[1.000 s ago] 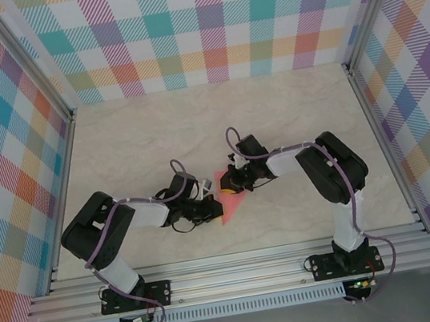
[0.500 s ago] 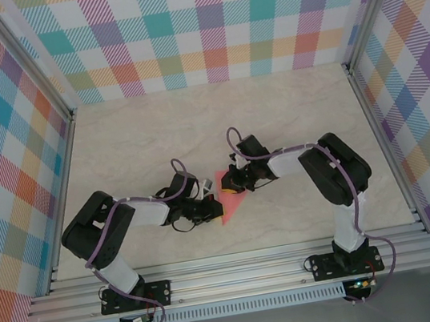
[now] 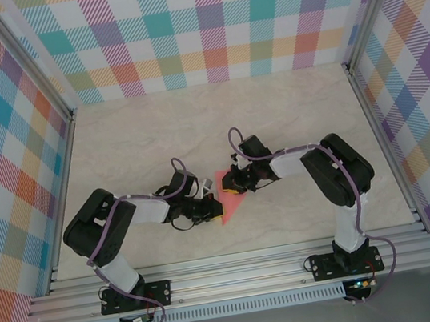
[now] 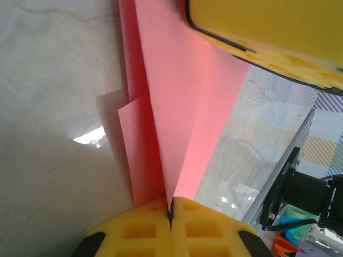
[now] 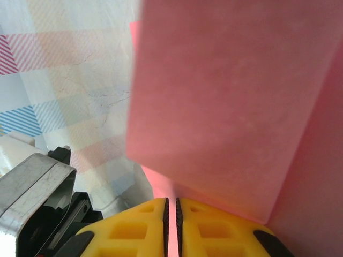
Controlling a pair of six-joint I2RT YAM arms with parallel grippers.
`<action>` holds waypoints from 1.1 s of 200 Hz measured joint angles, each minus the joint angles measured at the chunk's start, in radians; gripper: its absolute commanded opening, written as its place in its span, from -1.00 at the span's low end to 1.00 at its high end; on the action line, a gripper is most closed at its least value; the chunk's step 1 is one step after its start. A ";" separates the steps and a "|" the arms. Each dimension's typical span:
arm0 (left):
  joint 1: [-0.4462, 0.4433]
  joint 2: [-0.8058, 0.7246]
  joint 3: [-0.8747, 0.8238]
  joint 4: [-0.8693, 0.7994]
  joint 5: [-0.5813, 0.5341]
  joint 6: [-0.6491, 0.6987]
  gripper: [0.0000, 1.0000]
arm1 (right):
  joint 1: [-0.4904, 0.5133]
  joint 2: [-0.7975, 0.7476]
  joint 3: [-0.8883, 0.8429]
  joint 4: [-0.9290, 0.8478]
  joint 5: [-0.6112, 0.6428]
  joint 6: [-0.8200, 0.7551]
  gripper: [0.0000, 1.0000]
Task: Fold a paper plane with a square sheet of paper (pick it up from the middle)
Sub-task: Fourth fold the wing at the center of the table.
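A pale bench (image 3: 154, 130) with a glossy, faintly veined stone pattern sits inside walls of pastel checked cloth (image 3: 211, 24), with ribbed aluminium rails (image 3: 240, 275) along the near edge. Two black robot arms bend inward and meet near the middle of the bench over a sheet of paper (image 3: 228, 212). The paper is thin, matte and salmon pink, and is folded into a narrow pointed wedge.

The left hand (image 3: 210, 208) is at the wedge's left side. The right hand (image 3: 234, 182) is at its upper end, just beside the left hand.

From the left wrist, the paper (image 4: 177, 107) rises as a long tapering blade with a sharp centre crease. A smaller flap lies flat against the shiny bench on its left. The left hand (image 4: 170, 217) is clenched, and its yellow waffle-ribbed plastic fingers (image 4: 139, 230) press together on the bottom tip of the paper. One of the right hand's yellow pads (image 4: 278, 37) lies across the paper's top right.

From the right wrist, the paper (image 5: 225, 96) appears as a broad, soft-grained pink panel with a straight left edge and a fold down the right. The right hand (image 5: 171, 214) has its yellow fingers (image 5: 214, 225) drawn close, leaving a thin slit. The paper's lower edge runs into that slit, and the fingers are not yet grasping it.
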State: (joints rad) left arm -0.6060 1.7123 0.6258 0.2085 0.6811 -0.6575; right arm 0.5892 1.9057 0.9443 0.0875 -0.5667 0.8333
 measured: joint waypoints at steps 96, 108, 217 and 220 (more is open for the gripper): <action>0.001 0.009 0.017 -0.016 0.017 0.010 -0.76 | 0.002 0.003 0.028 -0.098 0.066 -0.023 -0.79; 0.001 0.005 0.022 -0.025 0.014 0.016 -0.72 | 0.002 0.005 0.032 -0.105 0.066 -0.027 -0.80; 0.001 -0.051 0.025 -0.127 -0.018 0.018 -0.78 | 0.002 0.005 0.032 -0.108 0.069 -0.038 -0.81; 0.001 -0.051 0.025 -0.127 -0.017 0.018 -0.78 | 0.002 0.005 0.032 -0.108 0.069 -0.038 -0.81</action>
State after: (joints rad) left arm -0.6052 1.6608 0.6506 0.0811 0.6643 -0.6395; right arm 0.5911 1.9106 0.9764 -0.0208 -0.4976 0.7956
